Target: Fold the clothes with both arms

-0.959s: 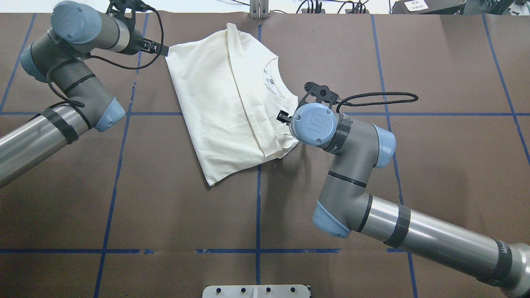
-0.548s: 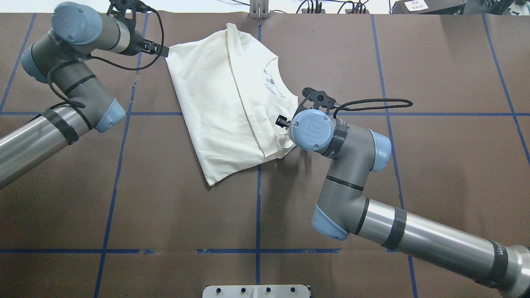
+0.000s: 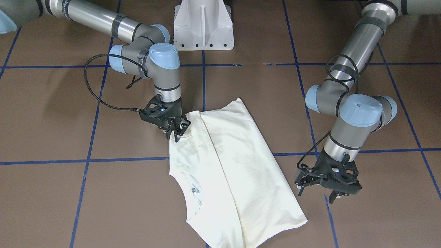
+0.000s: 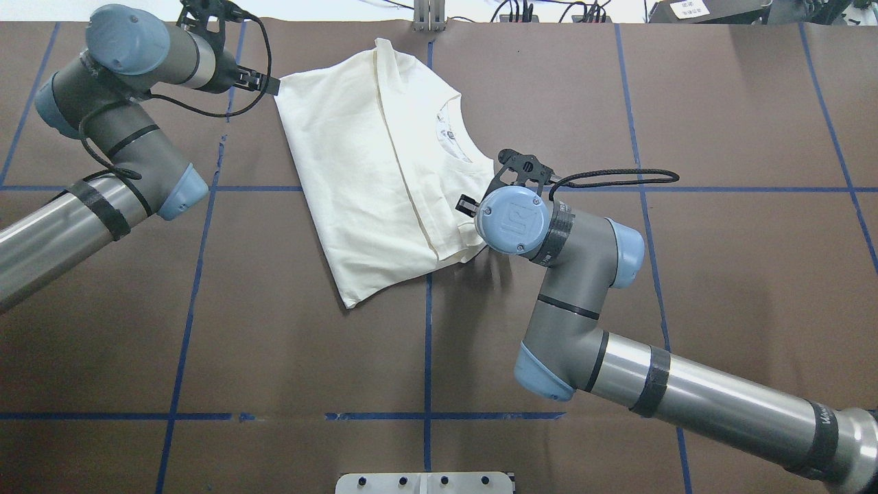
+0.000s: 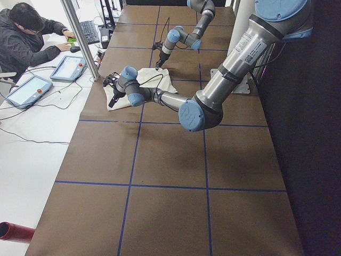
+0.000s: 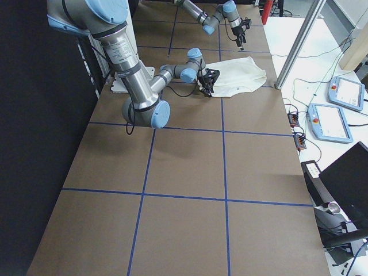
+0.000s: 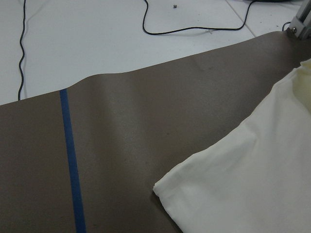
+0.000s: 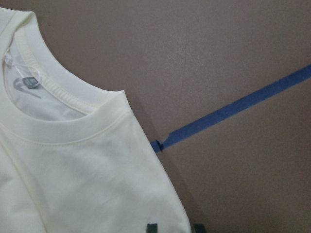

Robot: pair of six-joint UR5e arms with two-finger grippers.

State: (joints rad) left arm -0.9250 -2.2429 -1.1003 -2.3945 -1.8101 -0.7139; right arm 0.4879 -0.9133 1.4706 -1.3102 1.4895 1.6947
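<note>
The cream-white shirt (image 4: 370, 171) lies folded on the brown table, its print hidden and its ribbed collar (image 4: 454, 130) with a neck label showing. It also shows in the front view (image 3: 224, 165). My right gripper (image 3: 176, 132) is low at the shirt's shoulder corner beside the collar. In the right wrist view its fingertips (image 8: 152, 227) stand apart, one over the shirt (image 8: 73, 170) and one over the table. My left gripper (image 3: 316, 195) is open and empty, just off the shirt's hem corner (image 7: 160, 187). In the overhead view it (image 4: 271, 84) is at the far left corner.
The white pedestal base (image 3: 203, 24) stands on the robot's side of the table. Blue tape lines (image 4: 426, 343) cross the brown table cover. A metal post (image 5: 80, 37), cables, tablets and a seated operator (image 5: 26, 37) are beyond the far edge.
My right wrist has lowered a little, closer over the shirt's shoulder edge. The left arm and the shirt have not moved.
</note>
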